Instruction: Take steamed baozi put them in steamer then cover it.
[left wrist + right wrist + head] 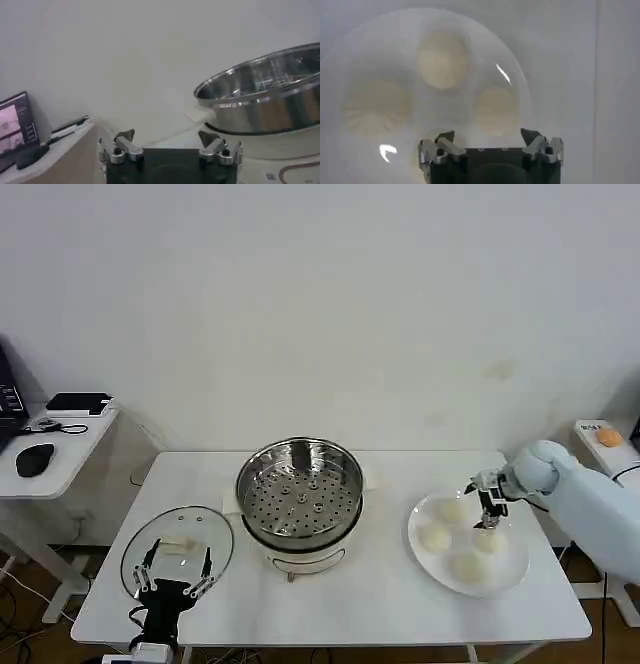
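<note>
Baozi [436, 537], four of them, lay on a white plate [515, 576] near the right edge of the white table [390, 604] in the head view, all pale and round. Over the far right part of that plate the right gripper [488, 515] pointed down, its white arm reaching in from the right side, bent at the wrist; its fingers stood parted just above one bun, holding nothing. The steamer [300, 489] sat uncovered at the middle of the table, its perforated floor bare. A glass lid [178, 546] lay flat near the front left corner, and the left gripper [177, 576] hovered over its near rim with fingers spread wide, empty.

From the left wrist, the left gripper [170, 145] showed both fingertips far apart with nothing between them. The steamer [265, 100] stood beyond it, its shiny wall and rim seen from low and to the side, well apart from the fingers.

From the right wrist, the right gripper [489, 142] looked straight down at the plate [520, 75]. Its jaws were wide open. Four baozi [442, 60] lay below, one of them partly hidden behind the left finger.
</note>
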`<act>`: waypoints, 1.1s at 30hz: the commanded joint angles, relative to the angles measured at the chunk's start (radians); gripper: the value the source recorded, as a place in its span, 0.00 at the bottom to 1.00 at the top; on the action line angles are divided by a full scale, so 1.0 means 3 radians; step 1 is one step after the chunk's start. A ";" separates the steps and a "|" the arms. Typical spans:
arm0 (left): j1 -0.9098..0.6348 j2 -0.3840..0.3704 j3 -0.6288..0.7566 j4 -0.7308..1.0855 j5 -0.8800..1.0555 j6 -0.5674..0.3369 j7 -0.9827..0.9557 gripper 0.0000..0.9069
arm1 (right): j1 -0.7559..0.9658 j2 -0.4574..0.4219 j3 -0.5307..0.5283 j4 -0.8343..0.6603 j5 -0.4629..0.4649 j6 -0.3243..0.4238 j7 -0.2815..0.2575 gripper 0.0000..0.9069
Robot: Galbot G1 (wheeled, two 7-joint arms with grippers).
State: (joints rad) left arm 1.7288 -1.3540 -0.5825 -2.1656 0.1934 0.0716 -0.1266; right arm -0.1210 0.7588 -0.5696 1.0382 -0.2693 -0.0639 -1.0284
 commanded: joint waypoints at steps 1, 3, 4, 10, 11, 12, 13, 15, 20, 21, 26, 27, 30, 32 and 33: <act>-0.0010 0.0005 -0.0019 0.0025 0.0016 -0.0006 0.0008 1.00 | 0.0170 0.0194 -0.0187 -0.0294 -0.0009 0.0032 0.0016 1.00; -0.0014 0.0007 -0.0024 0.0031 0.0023 -0.0014 0.0008 1.00 | 0.0170 0.0233 -0.0188 -0.0339 -0.0012 0.0021 0.0038 1.00; -0.0017 0.0003 -0.0029 0.0034 0.0028 -0.0013 0.0005 1.00 | 0.0169 0.0261 -0.0187 -0.0363 -0.0029 0.0021 0.0046 0.99; -0.0008 -0.0002 -0.0035 0.0035 0.0035 -0.0020 0.0015 1.00 | 0.0144 0.0328 -0.0178 -0.0415 -0.0060 0.0012 0.0047 0.88; -0.0008 -0.0003 -0.0034 0.0035 0.0035 -0.0021 0.0011 1.00 | 0.0137 0.0334 -0.0185 -0.0416 -0.0072 0.0008 0.0045 0.84; -0.0007 -0.0005 -0.0035 0.0035 0.0035 -0.0022 0.0012 1.00 | 0.0132 0.0336 -0.0185 -0.0417 -0.0075 0.0007 0.0049 0.84; -0.0005 -0.0005 -0.0034 0.0033 0.0035 -0.0024 0.0012 1.00 | 0.0126 0.0341 -0.0187 -0.0417 -0.0075 -0.0001 0.0053 0.83; -0.0003 -0.0007 -0.0032 0.0028 0.0038 -0.0028 0.0013 1.00 | 0.0117 0.0349 -0.0185 -0.0421 -0.0075 -0.0006 0.0062 0.82; 0.0002 -0.0010 -0.0030 0.0027 0.0043 -0.0038 0.0011 1.00 | 0.0105 0.0372 -0.0164 -0.0437 -0.0085 -0.0010 0.0081 0.76; 0.0003 -0.0011 -0.0031 0.0027 0.0044 -0.0040 0.0010 1.00 | 0.0105 0.0376 -0.0161 -0.0437 -0.0081 -0.0011 0.0086 0.73; 0.0014 -0.0015 -0.0037 0.0021 0.0042 -0.0047 0.0005 1.00 | 0.0118 0.0377 -0.0171 -0.0424 -0.0064 -0.0006 0.0104 0.71; 0.0016 -0.0015 -0.0038 0.0020 0.0042 -0.0049 0.0004 1.00 | 0.0126 0.0373 -0.0175 -0.0406 -0.0052 -0.0005 0.0104 0.71; 0.0016 -0.0013 -0.0040 0.0025 0.0040 -0.0049 0.0005 1.00 | 0.0169 0.0339 -0.0198 -0.0350 -0.0013 0.0000 0.0076 0.71; 0.0015 -0.0010 -0.0040 0.0025 0.0037 -0.0049 0.0004 1.00 | 0.0212 0.0305 -0.0232 -0.0306 0.0013 0.0013 0.0043 0.71; 0.0016 -0.0009 -0.0040 0.0022 0.0037 -0.0049 0.0005 1.00 | 0.0251 0.0271 -0.0265 -0.0264 0.0048 0.0014 0.0020 0.70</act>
State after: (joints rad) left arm 1.7333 -1.3579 -0.5941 -2.1590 0.2056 0.0570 -0.1252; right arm -0.0700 0.8519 -0.6329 0.9367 -0.2710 -0.0609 -1.0117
